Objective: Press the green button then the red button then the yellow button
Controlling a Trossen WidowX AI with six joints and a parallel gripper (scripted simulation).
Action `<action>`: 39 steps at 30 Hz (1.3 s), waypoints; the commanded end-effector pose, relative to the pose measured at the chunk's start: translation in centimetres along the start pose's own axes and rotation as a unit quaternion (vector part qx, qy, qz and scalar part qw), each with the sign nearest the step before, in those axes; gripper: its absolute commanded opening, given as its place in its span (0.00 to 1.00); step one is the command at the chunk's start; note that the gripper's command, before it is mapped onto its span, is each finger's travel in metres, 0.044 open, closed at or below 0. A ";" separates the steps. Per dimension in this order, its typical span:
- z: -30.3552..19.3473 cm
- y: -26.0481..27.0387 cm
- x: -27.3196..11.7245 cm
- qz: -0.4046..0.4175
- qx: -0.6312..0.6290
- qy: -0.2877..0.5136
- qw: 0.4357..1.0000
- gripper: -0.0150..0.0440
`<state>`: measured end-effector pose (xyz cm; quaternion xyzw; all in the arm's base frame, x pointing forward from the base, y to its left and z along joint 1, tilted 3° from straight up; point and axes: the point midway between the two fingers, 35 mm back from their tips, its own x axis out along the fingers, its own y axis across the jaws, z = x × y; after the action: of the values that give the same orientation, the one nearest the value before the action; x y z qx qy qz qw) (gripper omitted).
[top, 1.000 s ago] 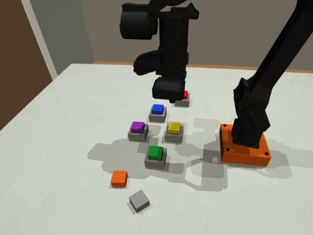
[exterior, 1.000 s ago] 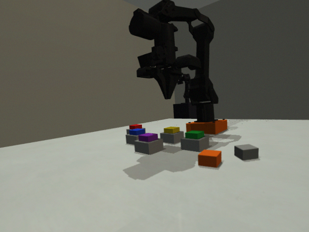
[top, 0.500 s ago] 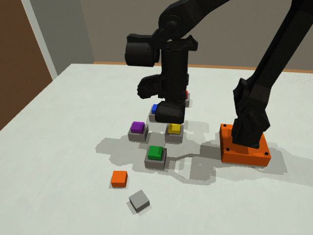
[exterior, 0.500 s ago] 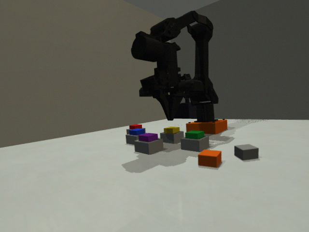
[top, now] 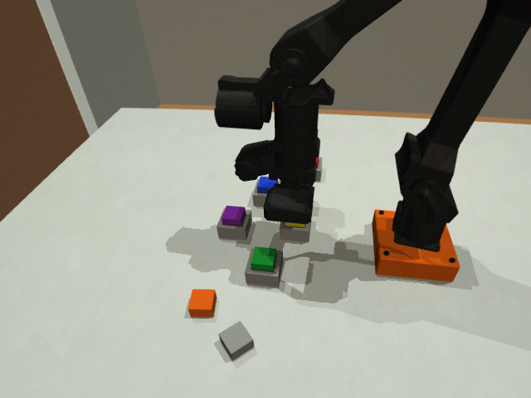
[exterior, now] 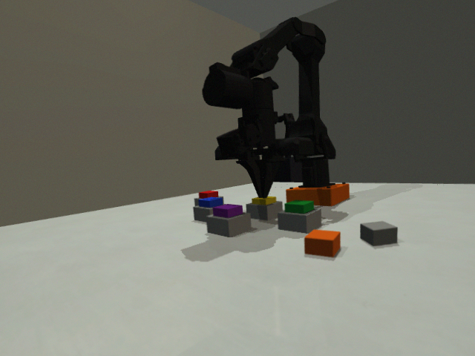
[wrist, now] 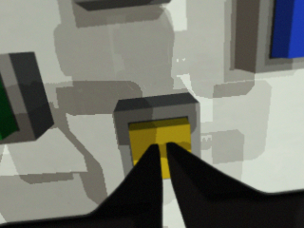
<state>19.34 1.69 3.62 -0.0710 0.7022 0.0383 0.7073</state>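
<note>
Pressing yellow button (top: 294, 224) (exterior: 269, 200) (wrist: 161, 134) looks like step in hand, likely last of three. Relation that matters: button directly below end effector (exterior: 263, 196) (wrist: 162, 144), fingertips at its cap, touching or nearly so. End effector shut, nothing held, pointing straight down. Coming move: short push down, then lift. Outward from yellow button: green button (top: 263, 259) (exterior: 299, 206) (wrist: 7, 114) near, on side toward gray block (top: 236, 340) (exterior: 378, 233); blue button (top: 266, 184) (exterior: 210, 202) (wrist: 288, 28) near, on side away from that block.

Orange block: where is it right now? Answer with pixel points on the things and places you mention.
In the top view, the orange block (top: 202, 303) (exterior: 322, 243) lies left of centre, between the green button (top: 263, 259) (exterior: 299, 207) and the grey block (top: 236, 340) (exterior: 378, 233).
</note>
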 end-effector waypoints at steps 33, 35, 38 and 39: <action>3.3 4.8 -5.0 0.001 -0.012 0.002 1.000 0.56; 4.4 7.5 -5.8 0.001 -0.016 0.001 1.000 0.64; 5.5 11.8 -7.0 0.002 -0.019 -0.001 1.000 0.78; 5.6 13.3 -7.4 0.003 -0.019 -0.001 1.000 0.82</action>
<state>22.74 11.80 9.55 -0.0818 0.7009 0.0499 0.7068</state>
